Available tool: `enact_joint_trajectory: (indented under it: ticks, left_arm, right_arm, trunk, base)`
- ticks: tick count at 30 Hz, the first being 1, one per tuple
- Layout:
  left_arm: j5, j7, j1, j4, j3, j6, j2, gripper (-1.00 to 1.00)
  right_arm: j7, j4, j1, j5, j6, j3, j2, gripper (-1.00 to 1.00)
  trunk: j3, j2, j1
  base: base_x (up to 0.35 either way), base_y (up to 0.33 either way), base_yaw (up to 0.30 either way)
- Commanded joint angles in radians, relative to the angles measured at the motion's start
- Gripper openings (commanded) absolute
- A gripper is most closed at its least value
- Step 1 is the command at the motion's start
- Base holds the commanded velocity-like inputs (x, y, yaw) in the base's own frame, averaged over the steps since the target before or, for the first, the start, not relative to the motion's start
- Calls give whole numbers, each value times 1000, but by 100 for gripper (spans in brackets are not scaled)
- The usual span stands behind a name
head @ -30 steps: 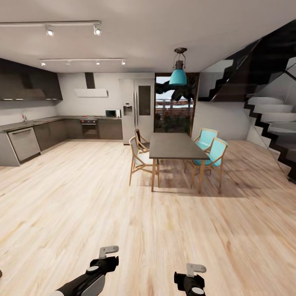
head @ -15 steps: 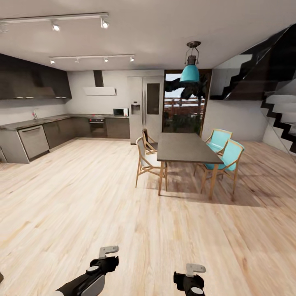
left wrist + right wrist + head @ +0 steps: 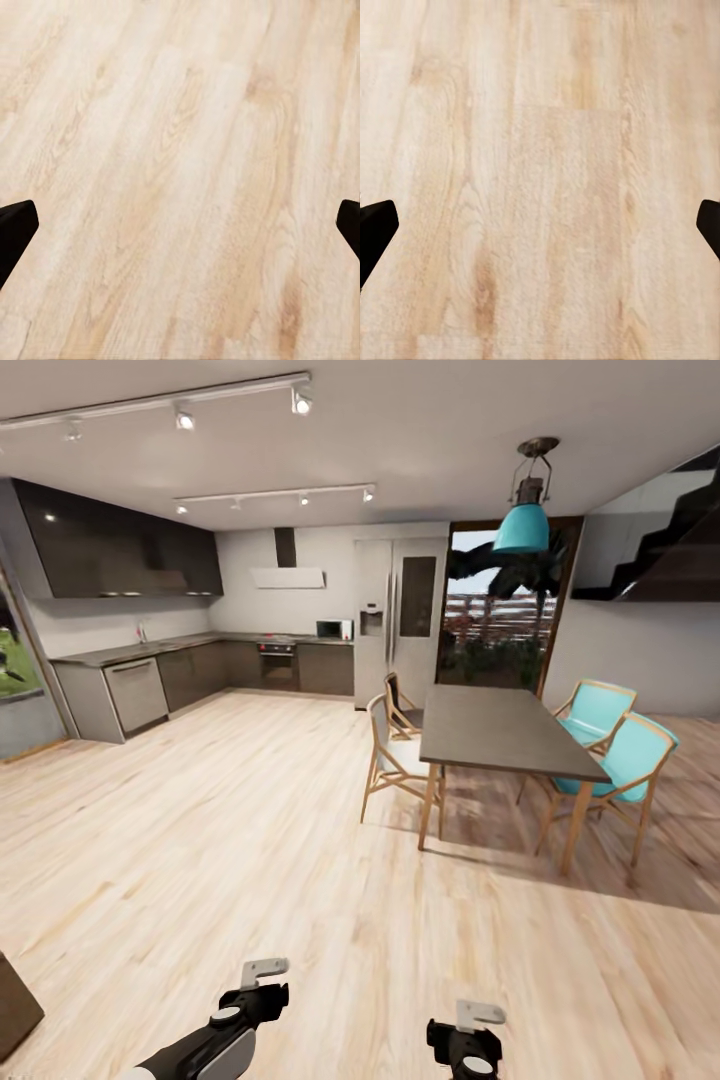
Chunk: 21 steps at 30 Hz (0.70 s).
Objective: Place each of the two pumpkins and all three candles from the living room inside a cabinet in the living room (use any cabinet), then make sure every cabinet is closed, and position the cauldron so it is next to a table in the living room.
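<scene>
The pumpkins, candles, cabinet and cauldron are out of view. My left gripper hangs low at the bottom of the head view, over bare wooden floor. My right gripper sits beside it at the same height. In the left wrist view the left gripper is open, its dark fingertips far apart over floorboards. In the right wrist view the right gripper is open too, with only planks between its fingertips.
A dark dining table with wooden chairs and teal chairs stands ahead on the right. Kitchen counters and a fridge line the far wall. A dark brown corner shows at the lower left.
The whole picture has shifted right, so the camera has turned left. A window and a dark brown corner have come in at the left. Both arms keep their pose.
</scene>
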Motion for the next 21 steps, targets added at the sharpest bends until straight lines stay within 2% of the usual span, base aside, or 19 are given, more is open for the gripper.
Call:
enact_joint_trajectory:
  ticks: [1, 8, 21]
  left_arm:
    - [8, 7, -1, -2, -8, -2, 1, 100]
    - [8, 5, -1, -2, -8, -3, 1, 100]
    - [8, -3, -1, -3, -8, -3, 1, 100]
  right_arm:
    - [-6, 0, -1, -11, -5, 8, 0, 100]
    - [-9, 0, -1, -12, -5, 8, 0, 100]
    - [-10, -1, -1, -10, -5, 9, 0, 100]
  trunk:
    - [-2, -1, 1]
    - [-7, -1, 1]
    - [-15, -1, 1]
  base:
    - [250, -154, 270]
    - [165, -124, 270]
    - [17, -13, 270]
